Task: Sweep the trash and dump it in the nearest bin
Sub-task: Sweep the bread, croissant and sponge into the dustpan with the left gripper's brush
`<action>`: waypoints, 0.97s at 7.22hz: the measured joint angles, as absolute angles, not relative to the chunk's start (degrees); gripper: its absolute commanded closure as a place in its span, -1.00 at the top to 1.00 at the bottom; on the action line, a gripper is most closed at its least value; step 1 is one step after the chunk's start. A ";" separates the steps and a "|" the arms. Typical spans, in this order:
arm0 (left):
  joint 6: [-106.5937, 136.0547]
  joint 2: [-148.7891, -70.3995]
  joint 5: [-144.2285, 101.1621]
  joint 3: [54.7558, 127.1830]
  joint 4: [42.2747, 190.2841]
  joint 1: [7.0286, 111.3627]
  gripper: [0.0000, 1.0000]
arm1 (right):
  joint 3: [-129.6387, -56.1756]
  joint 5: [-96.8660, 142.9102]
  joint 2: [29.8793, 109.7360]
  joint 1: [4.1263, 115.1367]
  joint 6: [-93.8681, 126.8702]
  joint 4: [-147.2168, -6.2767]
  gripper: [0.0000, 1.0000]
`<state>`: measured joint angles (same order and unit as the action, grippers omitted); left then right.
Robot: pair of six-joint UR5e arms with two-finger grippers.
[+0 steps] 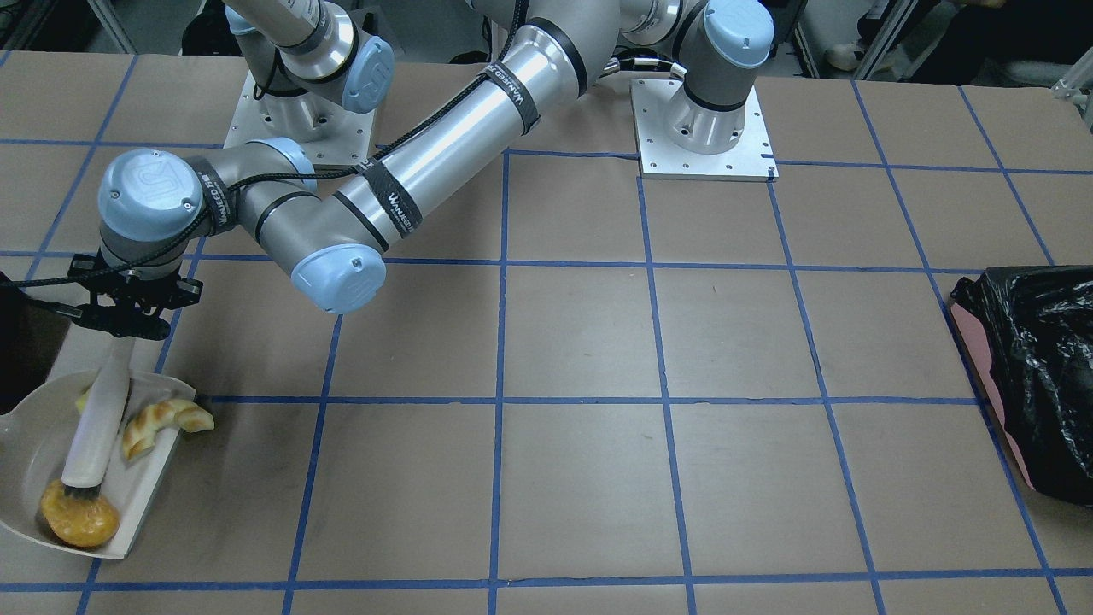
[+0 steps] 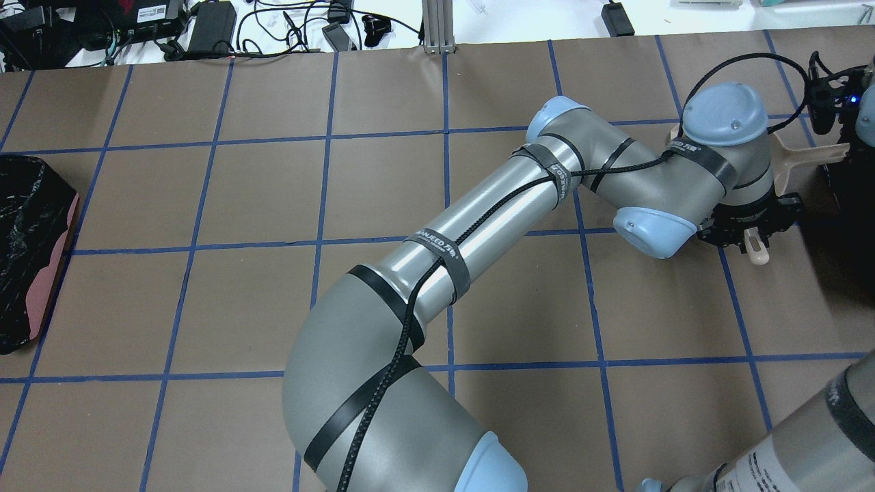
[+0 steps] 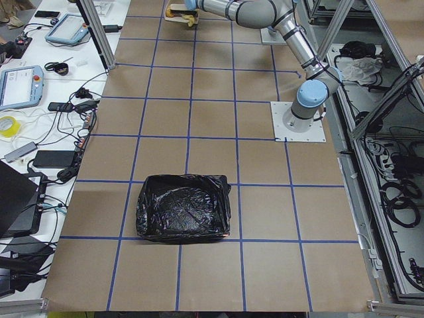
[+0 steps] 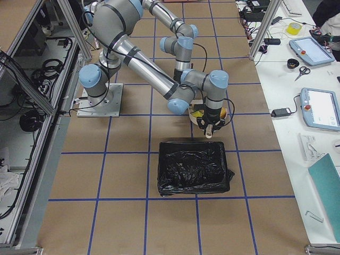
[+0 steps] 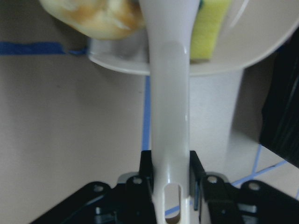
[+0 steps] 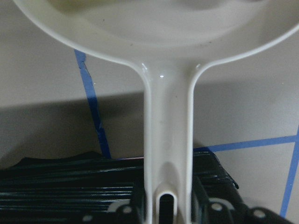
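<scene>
My left gripper (image 1: 128, 323) reaches across the table and is shut on the handle of a white brush (image 1: 98, 423); the wrist view shows the handle (image 5: 170, 116) between its jaws. The bristles touch the round orange-brown bun (image 1: 78, 517) inside a white dustpan (image 1: 34, 444). Pale croissant pieces (image 1: 158, 423) lie at the pan's lip, and a yellow-green sponge piece (image 5: 210, 28) lies in the pan. My right gripper (image 6: 163, 203) is shut on the dustpan handle (image 6: 166, 140). The black bin (image 1: 21, 342) stands just beside the pan and also shows in the exterior right view (image 4: 194, 167).
A pink bin lined with a crinkly black bag (image 1: 1033, 376) stands at the far opposite end of the table (image 1: 581, 342). My left arm's long forearm (image 2: 478, 225) stretches diagonally over the table's middle. The arm bases (image 1: 704, 128) are bolted along the robot's edge.
</scene>
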<state>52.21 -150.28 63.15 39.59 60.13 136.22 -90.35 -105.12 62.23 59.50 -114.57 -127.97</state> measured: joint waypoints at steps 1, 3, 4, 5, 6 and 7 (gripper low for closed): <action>53.14 -149.74 62.88 39.11 60.05 136.57 -1.00 | -90.35 -105.04 62.23 59.50 -114.42 -127.97 -1.00; 53.26 -147.49 64.26 41.66 60.59 136.22 -1.00 | -90.35 -104.77 62.25 59.50 -114.22 -127.91 -1.00; 52.85 -145.83 66.55 44.46 62.21 135.38 -1.00 | -90.38 -104.69 62.25 59.50 -114.19 -127.89 -1.00; 51.81 -143.82 69.05 47.50 65.41 134.28 -1.00 | -90.41 -104.32 62.22 59.50 -114.18 -127.86 -1.00; 50.52 -141.63 71.07 50.69 68.51 133.09 -1.00 | -90.45 -103.56 62.18 59.50 -114.19 -127.70 -1.00; 50.15 -139.55 71.93 54.04 70.24 132.13 -1.00 | -90.47 -103.04 62.16 59.50 -114.23 -127.31 -1.00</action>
